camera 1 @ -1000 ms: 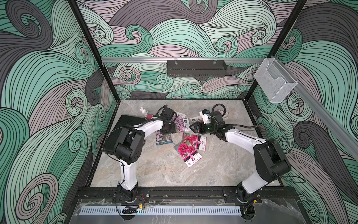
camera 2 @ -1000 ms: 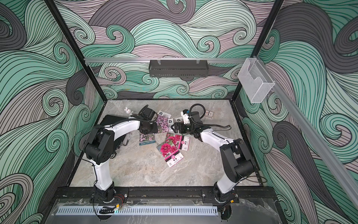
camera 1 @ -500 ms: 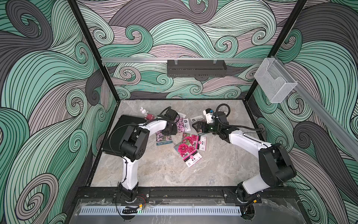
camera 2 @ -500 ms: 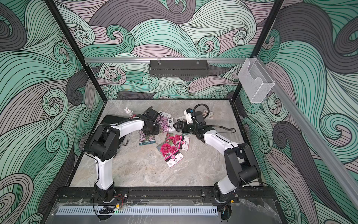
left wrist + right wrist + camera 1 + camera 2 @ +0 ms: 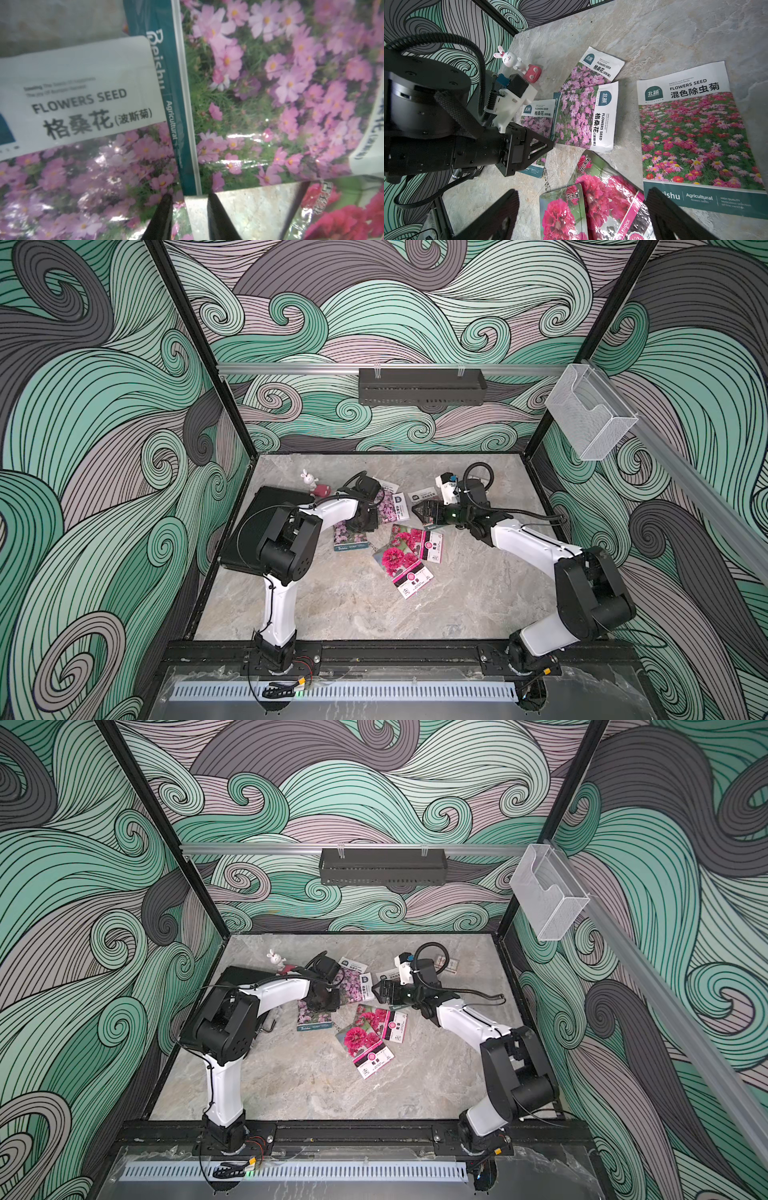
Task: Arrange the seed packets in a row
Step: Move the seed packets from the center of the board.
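The left pincer (image 5: 188, 199), jaws narrowly apart on nothing, sits at the teal end of a purple-pink packet (image 5: 387, 506) stretching toward 3 o'clock in a top view (long axis roughly 9-to-3); the right pincer (image 5: 582, 190), spread wide, is beyond its label.

Six seed packets (image 5: 405, 568) lay bunched mid-bench (image 5: 353, 605), toward the back. Three overlapped on the left, two overlapped just before them, and one lay rightmost. A slab (image 5: 257, 531) lay at the left edge, with a rabbit figurine (image 5: 309, 481) behind it.
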`<move>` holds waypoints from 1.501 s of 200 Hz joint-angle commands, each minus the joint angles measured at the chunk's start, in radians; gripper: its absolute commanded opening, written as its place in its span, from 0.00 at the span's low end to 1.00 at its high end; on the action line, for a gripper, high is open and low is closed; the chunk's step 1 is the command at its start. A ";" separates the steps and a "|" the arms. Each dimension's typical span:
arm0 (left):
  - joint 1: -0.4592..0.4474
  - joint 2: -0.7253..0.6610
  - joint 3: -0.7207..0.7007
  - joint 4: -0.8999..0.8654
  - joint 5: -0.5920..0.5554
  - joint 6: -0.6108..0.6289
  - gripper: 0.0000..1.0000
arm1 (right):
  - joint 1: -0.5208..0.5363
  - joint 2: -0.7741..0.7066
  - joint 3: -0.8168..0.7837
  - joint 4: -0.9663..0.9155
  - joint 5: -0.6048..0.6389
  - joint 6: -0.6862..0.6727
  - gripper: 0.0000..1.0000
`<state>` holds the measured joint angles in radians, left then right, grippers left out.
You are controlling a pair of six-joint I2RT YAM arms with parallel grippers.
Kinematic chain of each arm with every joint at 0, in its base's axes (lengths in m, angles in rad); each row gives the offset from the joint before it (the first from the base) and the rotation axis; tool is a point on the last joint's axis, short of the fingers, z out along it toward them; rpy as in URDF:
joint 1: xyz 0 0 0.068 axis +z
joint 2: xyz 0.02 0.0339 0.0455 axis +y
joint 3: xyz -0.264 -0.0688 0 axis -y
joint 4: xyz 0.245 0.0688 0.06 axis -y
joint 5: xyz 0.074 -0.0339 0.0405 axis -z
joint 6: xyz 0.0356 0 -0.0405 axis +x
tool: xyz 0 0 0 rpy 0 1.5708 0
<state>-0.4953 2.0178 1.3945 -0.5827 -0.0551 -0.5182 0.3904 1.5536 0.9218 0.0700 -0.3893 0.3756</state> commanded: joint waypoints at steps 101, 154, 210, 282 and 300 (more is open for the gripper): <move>0.017 -0.105 -0.068 -0.115 -0.048 0.112 0.18 | 0.005 -0.008 -0.016 0.022 -0.014 0.003 0.97; 0.053 -0.104 -0.046 -0.126 -0.067 0.162 0.18 | 0.020 0.011 -0.011 0.009 -0.014 -0.015 0.97; 0.072 -0.135 -0.034 -0.138 -0.074 0.173 0.19 | 0.041 0.165 0.069 -0.014 -0.026 -0.028 0.93; 0.072 -0.228 0.015 -0.165 -0.042 0.169 0.52 | 0.047 0.390 0.225 -0.004 -0.073 -0.006 0.85; 0.072 -0.245 0.019 -0.165 -0.014 0.157 0.53 | 0.047 0.423 0.244 0.004 -0.086 0.007 0.84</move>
<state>-0.4274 1.8137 1.3800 -0.7033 -0.0986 -0.3477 0.4328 1.9461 1.1294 0.0574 -0.4473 0.3580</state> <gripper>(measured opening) 0.522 0.847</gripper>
